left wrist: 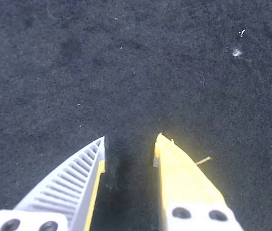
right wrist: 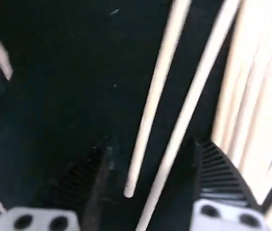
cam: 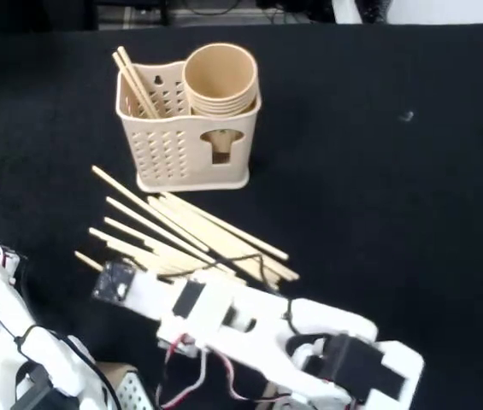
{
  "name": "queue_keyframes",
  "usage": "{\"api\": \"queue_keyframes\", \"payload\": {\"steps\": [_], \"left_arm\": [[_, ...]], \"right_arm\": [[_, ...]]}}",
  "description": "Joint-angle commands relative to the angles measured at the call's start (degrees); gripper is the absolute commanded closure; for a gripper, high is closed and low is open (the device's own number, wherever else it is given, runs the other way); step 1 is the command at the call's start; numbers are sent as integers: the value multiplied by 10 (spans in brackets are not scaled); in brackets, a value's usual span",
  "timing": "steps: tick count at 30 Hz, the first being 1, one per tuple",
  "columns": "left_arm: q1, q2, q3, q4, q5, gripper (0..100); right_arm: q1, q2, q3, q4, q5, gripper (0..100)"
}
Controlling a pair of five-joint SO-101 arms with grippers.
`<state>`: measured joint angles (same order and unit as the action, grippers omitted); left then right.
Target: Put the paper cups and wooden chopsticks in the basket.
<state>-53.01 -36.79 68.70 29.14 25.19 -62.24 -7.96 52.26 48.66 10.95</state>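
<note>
Toward 11 o'clock on the table [cam: 378, 188], the basket [cam: 173, 149] is standing upright, split into two compartments. Its 3 o'clock compartment is holding a stack of cups [cam: 220, 79]. Its 9 o'clock compartment is holding a few chopsticks [cam: 136, 81], which are leaning toward 11 o'clock. Just at 6 o'clock from the basket, loose chopsticks [cam: 190, 235] are lying in a fanned pile on the table. The right gripper [right wrist: 151, 144] is sitting at the pile's 8 o'clock end, jaws parted, with two of them lying between. The left gripper [left wrist: 130, 139] is hanging over bare table near 9 o'clock, jaws apart, holding nothing.
</note>
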Motion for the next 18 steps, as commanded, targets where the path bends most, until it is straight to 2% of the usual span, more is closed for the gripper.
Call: {"api": "queue_keyframes", "payload": {"steps": [1,3,4,18], "left_arm": [[7,-13,-8,-8,0,829],[7,-14,-8,-8,0,829],[7,-14,-8,-8,0,829],[7,-14,-8,-9,0,829]], "right_arm": [[24,18,-22,0,-2,868],[24,7,-23,0,-5,980],[24,-1,-23,4,-6,990],[25,-189,-14,50,-5,987]]}}
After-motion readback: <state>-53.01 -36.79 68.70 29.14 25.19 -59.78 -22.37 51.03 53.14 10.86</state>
